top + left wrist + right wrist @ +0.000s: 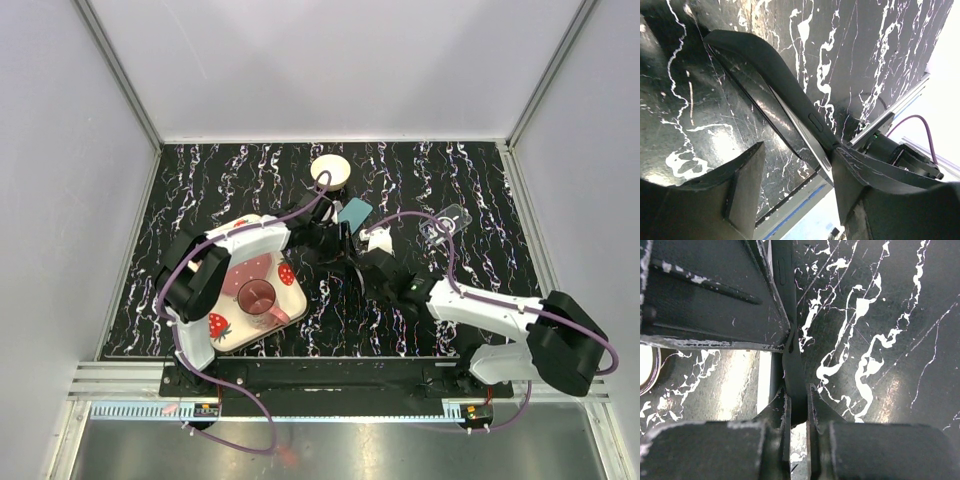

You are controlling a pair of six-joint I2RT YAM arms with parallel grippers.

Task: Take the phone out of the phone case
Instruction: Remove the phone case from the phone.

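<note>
My right gripper is pinched shut on the rim of the soft black phone case, held near the middle of the black marbled desk. That rim bows away from the dark glossy phone, which I judge is not yet out. My left gripper straddles both, but it is not clamped.

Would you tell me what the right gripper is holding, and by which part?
The right gripper pinches the phone case by its thin side edge, which is peeled away from the phone.
</note>
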